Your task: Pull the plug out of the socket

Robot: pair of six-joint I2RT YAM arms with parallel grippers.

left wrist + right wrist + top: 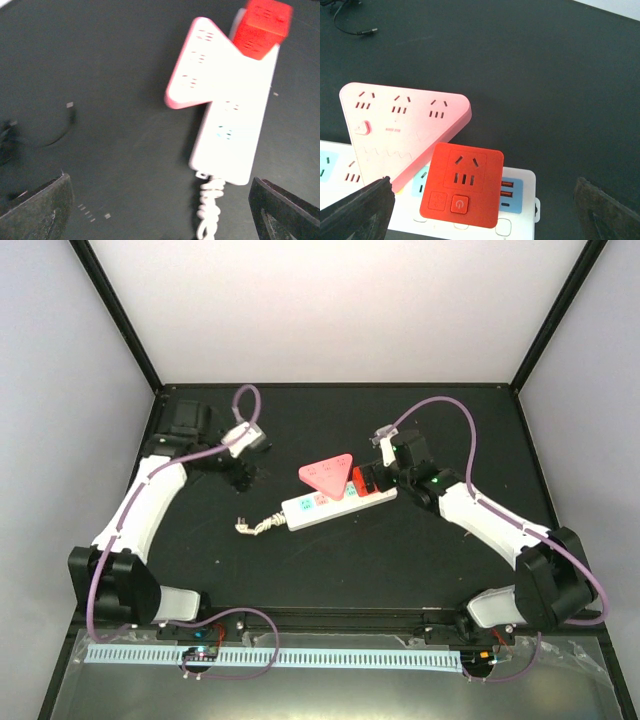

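— Where is the socket [335,507] lying?
— On the bench [400,430], red plug [461,184] sitting at its 3 o'clock end; cord stub [210,210] is blurring. Left pincer [159,200] and right pincer [482,200] are gaping, holding nothing, fingers half cut off.

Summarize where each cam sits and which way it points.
Top external: above and behind the bases, looking down at the table; left arm and right arm flank the socket.
Left wrist: above the socket's cord end, looking down; left fingers at bottom corners.
Right wrist: over the red adapter, looking down; right fingers at bottom corners.
Shared: both wrist views show the pink adapter.
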